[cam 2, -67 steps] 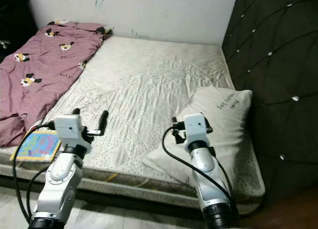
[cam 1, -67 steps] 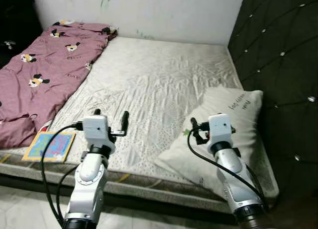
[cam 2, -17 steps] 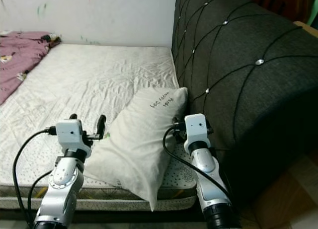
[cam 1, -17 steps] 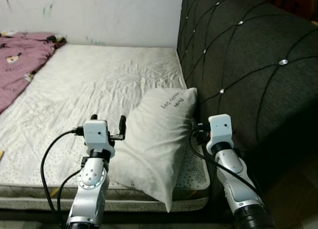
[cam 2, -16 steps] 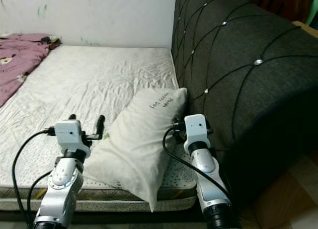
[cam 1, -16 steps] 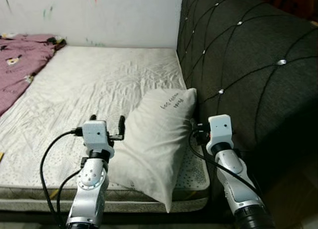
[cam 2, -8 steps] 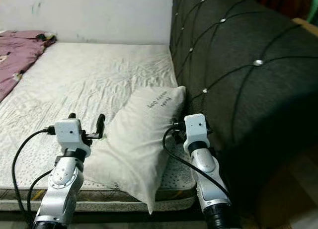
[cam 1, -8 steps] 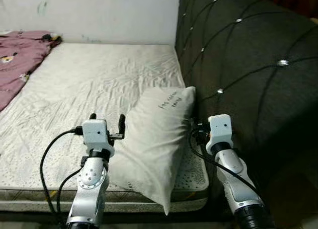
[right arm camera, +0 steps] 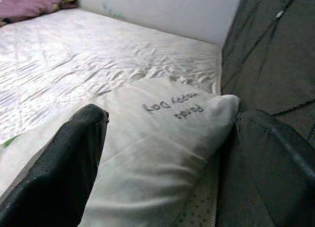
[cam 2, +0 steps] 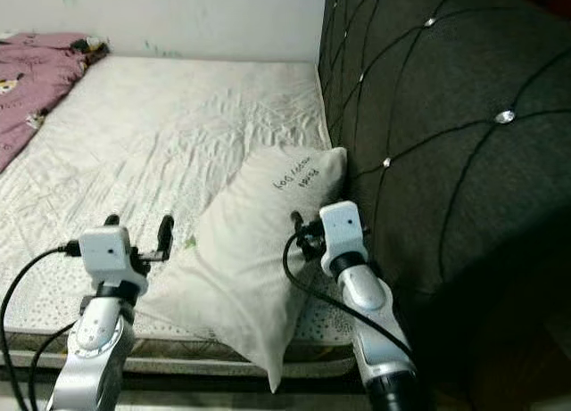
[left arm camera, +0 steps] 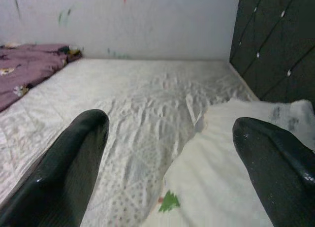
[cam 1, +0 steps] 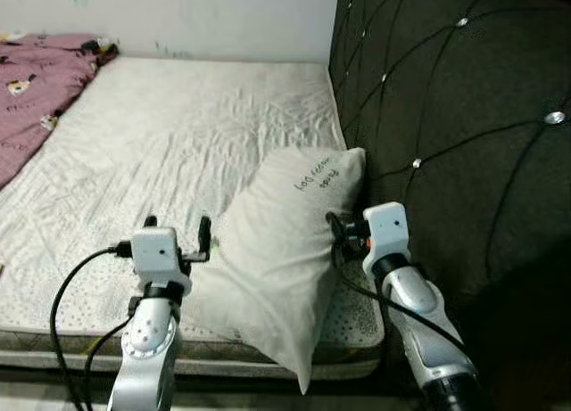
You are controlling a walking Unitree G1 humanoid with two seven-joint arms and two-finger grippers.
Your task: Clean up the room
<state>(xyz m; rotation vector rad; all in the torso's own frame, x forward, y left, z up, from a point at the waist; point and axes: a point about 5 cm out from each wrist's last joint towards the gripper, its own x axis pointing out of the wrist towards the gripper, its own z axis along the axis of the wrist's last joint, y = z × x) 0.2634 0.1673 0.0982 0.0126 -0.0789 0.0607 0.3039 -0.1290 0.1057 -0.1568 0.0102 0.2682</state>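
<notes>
Both arms have closed in on the white pillow (cam 1: 285,242), left tool (cam 1: 177,226) and right tool (right arm camera: 167,153) spread wide, flanking it.

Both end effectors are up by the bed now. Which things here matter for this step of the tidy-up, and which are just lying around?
In play:
- white rectangular fabric pillow with dark lettering
- left end effector, open
- right end effector

Just there:
- white quilted mattress
- maroon cartoon-print blanket
- dark tufted padded headboard
</notes>
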